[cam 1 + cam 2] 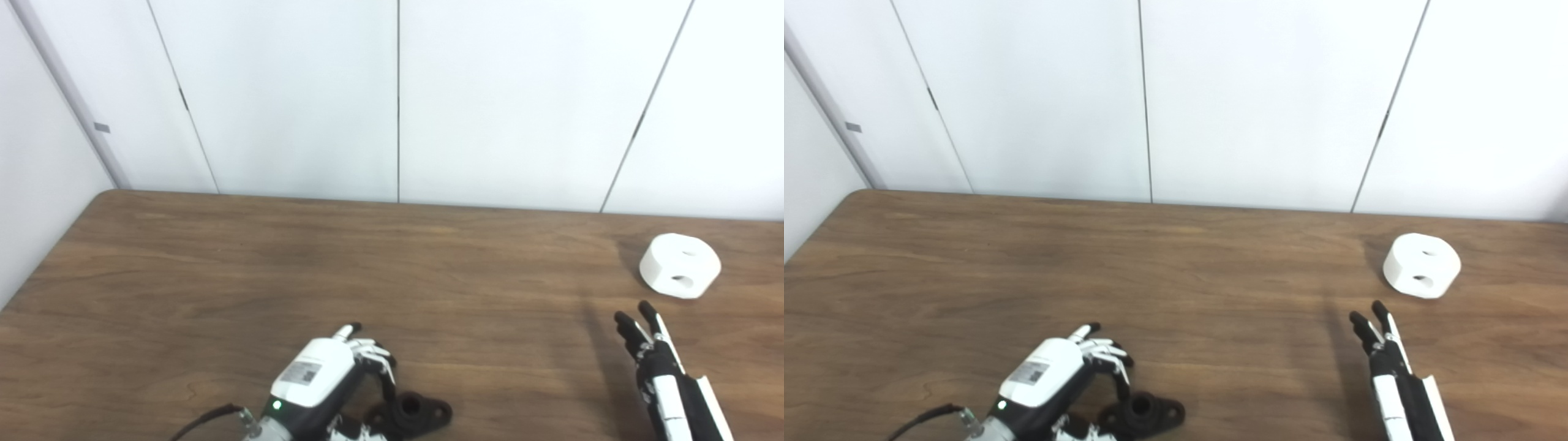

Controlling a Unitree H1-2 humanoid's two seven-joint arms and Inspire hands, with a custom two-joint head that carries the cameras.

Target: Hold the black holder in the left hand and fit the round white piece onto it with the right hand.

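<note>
The black holder (pixel 415 413) lies flat on the table near the front edge, with a raised ring in its middle. My left hand (pixel 343 380) is over its left end, fingers (pixel 381 361) curled down against it. The thumb is cut off by the picture's bottom edge, so the grip does not show. The round white piece (pixel 680 265), a thick disc with two holes, lies on the table at the far right. My right hand (pixel 652 361) is open and empty, fingers straight, a short way in front of the white piece and to its left, not touching it.
The brown wooden table (pixel 306 263) runs to a white panelled wall (pixel 398 98) at the back. Its left edge slants in at the far left. A black cable (pixel 205 422) trails from my left wrist.
</note>
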